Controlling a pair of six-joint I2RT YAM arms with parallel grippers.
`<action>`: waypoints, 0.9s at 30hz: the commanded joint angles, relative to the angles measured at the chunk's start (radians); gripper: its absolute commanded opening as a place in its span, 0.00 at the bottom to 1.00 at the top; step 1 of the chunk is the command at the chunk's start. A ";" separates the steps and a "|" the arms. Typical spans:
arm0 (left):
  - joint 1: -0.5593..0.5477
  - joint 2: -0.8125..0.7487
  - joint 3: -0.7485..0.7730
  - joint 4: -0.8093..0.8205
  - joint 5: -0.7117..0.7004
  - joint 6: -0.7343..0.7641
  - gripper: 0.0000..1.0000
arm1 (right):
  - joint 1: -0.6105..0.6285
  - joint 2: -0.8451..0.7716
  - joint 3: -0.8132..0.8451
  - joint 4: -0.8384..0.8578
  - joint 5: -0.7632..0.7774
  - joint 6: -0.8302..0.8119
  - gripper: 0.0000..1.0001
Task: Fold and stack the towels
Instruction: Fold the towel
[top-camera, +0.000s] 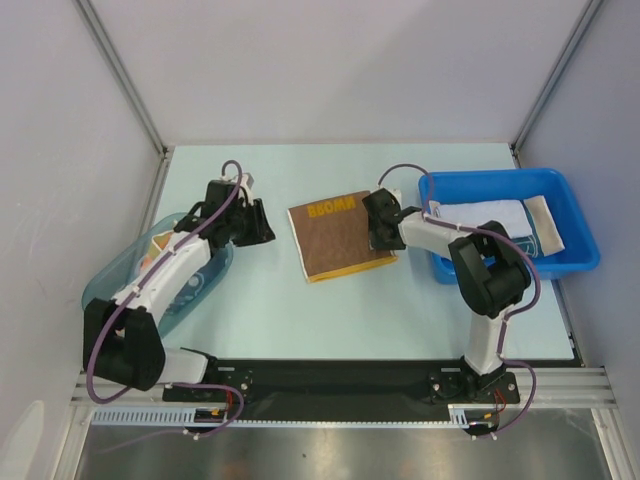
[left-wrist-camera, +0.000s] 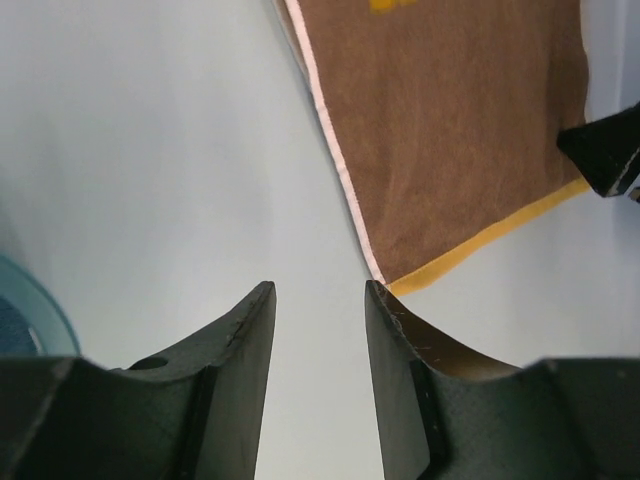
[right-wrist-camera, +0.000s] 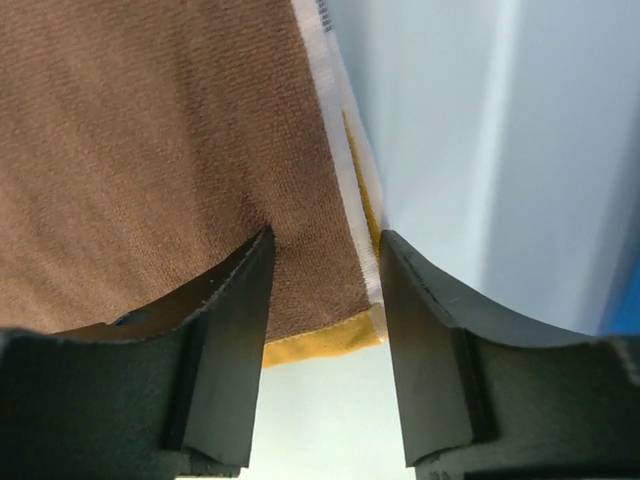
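Pale surface (top-camera: 300, 310), widest thing in view. Carries a blue bin (top-camera: 575, 262) at the right edge and a translucent teal tub (top-camera: 105, 275) at the left, partly under the left arm (top-camera: 170, 270). Inside the bin: a folded white towel (top-camera: 490, 215), lying flat along the bin's length.

At mid-surface: brown towel (top-camera: 340, 240), folded flat and close to square, so no clear long axis. Turned a little anticlockwise as seen from above. Yellow lettering along the far edge, yellow band along the near edge, pale trim down the sides.

Right tool (right-wrist-camera: 325, 240): spread, straddling the brown towel's right edge close to the near-right corner. One fingertip against the brown cloth, the other just off it over bare surface; pinching nothing.

Left tool (left-wrist-camera: 318, 292): spread too, over bare surface just beside the towel's near-left corner, apart from the cloth, gripping nothing.
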 joint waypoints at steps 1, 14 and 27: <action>0.029 -0.057 -0.030 -0.013 -0.041 -0.006 0.47 | 0.044 -0.034 -0.056 -0.058 0.004 0.095 0.51; 0.031 -0.134 -0.210 0.094 0.108 -0.033 0.45 | 0.158 -0.230 -0.228 -0.130 0.051 0.270 0.50; -0.055 -0.014 -0.274 0.212 0.102 -0.090 0.38 | 0.150 -0.360 -0.299 -0.115 -0.050 0.428 0.34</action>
